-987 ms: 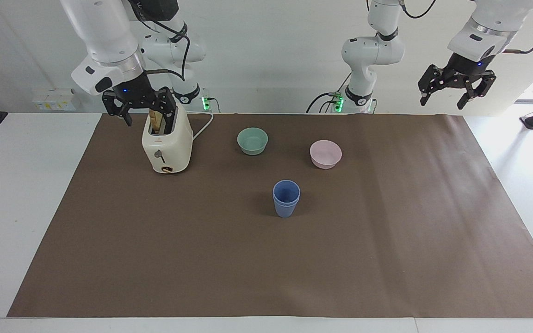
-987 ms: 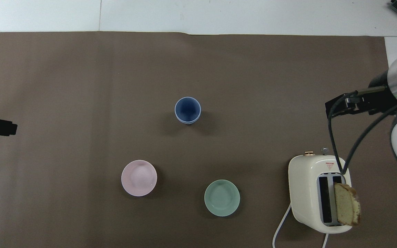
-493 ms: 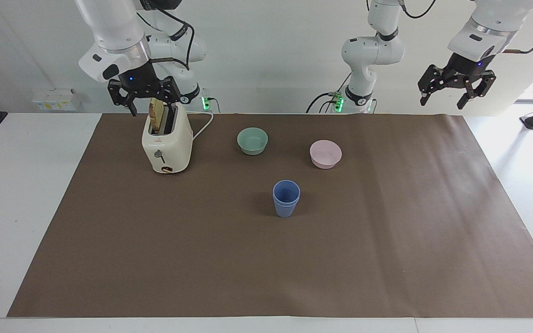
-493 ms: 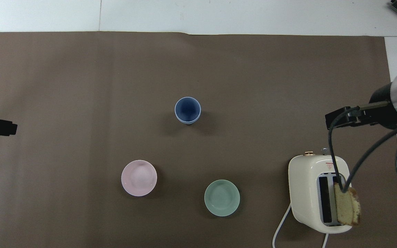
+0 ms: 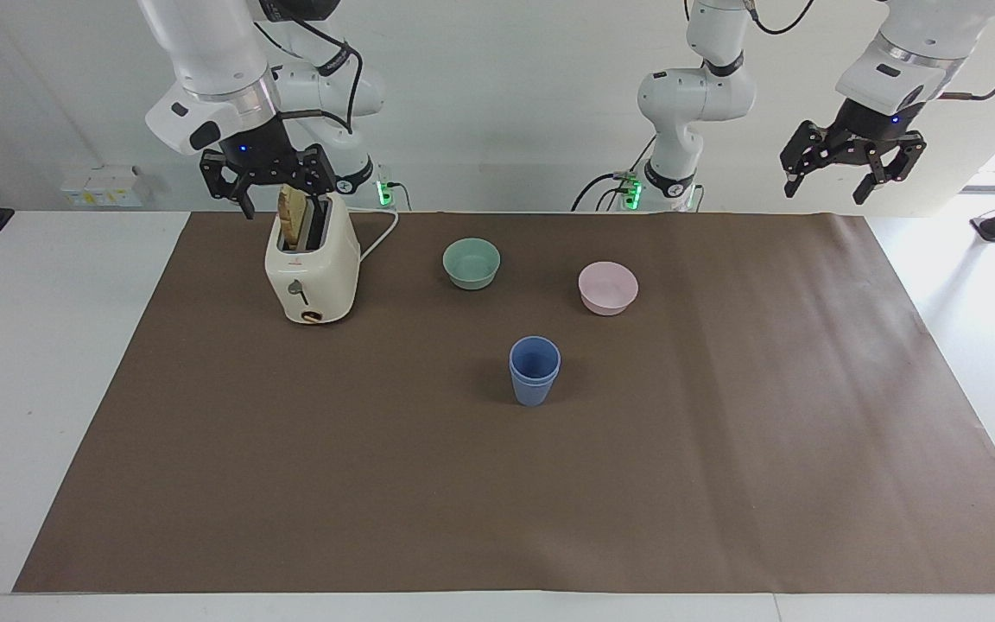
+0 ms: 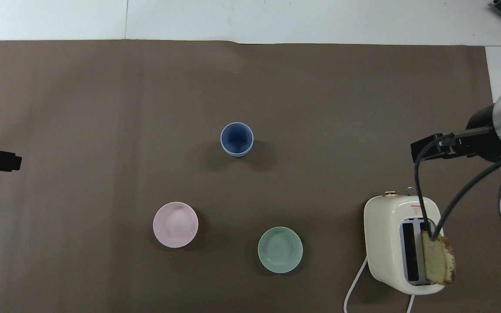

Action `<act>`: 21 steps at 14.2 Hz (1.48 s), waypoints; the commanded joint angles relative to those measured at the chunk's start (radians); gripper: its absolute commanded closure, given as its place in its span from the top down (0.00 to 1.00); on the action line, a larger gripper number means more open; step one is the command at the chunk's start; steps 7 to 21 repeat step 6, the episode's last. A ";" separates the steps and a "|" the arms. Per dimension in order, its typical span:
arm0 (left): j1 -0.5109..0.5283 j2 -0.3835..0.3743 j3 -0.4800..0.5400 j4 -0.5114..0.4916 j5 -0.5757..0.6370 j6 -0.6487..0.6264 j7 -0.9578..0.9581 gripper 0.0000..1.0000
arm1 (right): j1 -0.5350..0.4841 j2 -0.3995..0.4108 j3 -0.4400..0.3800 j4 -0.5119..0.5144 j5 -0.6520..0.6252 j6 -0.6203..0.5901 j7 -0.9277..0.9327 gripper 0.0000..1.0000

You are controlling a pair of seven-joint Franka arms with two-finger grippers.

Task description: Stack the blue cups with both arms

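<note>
The blue cups [image 5: 535, 371] already sit nested and upright mid-table, farther from the robots than both bowls, so the step in hand looks like retreat: best keep both arms high and clear of the stack. The right gripper [image 5: 267, 177] hangs spread and empty over the toaster [image 5: 312, 266], the left gripper [image 5: 852, 164] likewise spread and empty over the left arm's end. Count: two cups, one green bowl [image 5: 472, 263], one pink bowl [image 5: 608, 288], one toaster with one bread slice [image 6: 438, 262]

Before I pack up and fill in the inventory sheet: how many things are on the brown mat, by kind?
Blue cups: 2, nested as one stack
Bowls: 2, mint-green bowl and pink bowl
Toaster: 1
Bread slice: 1, in the toaster
Total: 6
</note>
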 commanded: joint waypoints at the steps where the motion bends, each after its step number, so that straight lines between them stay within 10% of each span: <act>1: 0.009 -0.014 -0.007 -0.008 0.013 -0.012 0.006 1.00 | -0.032 -0.014 0.006 -0.022 0.027 0.020 -0.002 1.00; 21: 0.009 -0.013 -0.007 -0.006 0.013 -0.012 0.006 1.00 | -0.043 -0.014 0.006 -0.022 0.027 0.020 -0.013 1.00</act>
